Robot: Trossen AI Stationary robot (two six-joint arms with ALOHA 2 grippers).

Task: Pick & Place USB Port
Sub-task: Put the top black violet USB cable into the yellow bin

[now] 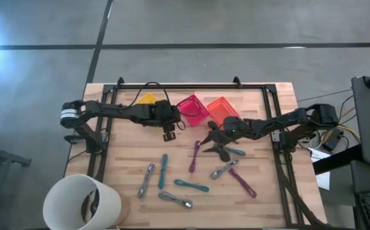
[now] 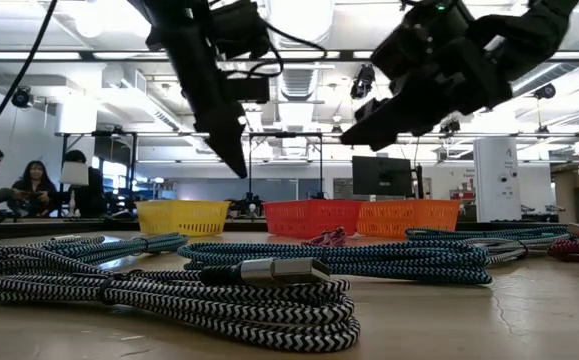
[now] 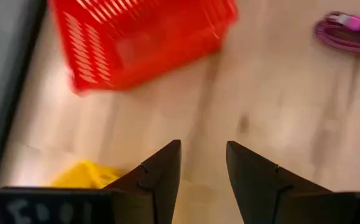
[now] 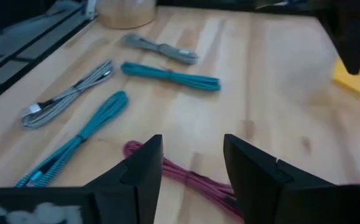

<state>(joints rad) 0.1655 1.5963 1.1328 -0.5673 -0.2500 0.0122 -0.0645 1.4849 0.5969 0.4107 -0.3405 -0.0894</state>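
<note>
1. R gripper (image 4: 189,171): fingers spread, nothing between them. It hangs over the mid table just above the magenta cable (image 4: 192,177), which passes under the gap.
2. L gripper (image 3: 203,177): fingers spread, empty, above bare wood near the red basket (image 3: 139,40) and the yellow basket (image 3: 86,175).
3. Task's thing = USB cables, loose on the wooden table (image 1: 268,211): the magenta one at the R gripper, teal cable (image 4: 170,76), grey cable (image 4: 161,48), plus more teal, grey and magenta bundles nearer the front. Orange basket (image 1: 222,107) sits next to the red one at the back.
4. Axis: magenta cable in the high view (image 1: 195,155) runs roughly front-to-back, slight tilt. In the R wrist view it crosses the finger gap on a diagonal; can't tell which end has the plug.
5. Risk: fingers not square to the cable, so closing may push it aside or pinch just one strand, and the bundle unrolls on the lift.
6. Risk: cables lie close together; a low approach may snag or drag a neighbour.
7. Risk: both arms are near the mid table, so they may bump on the way to the baskets.
</note>
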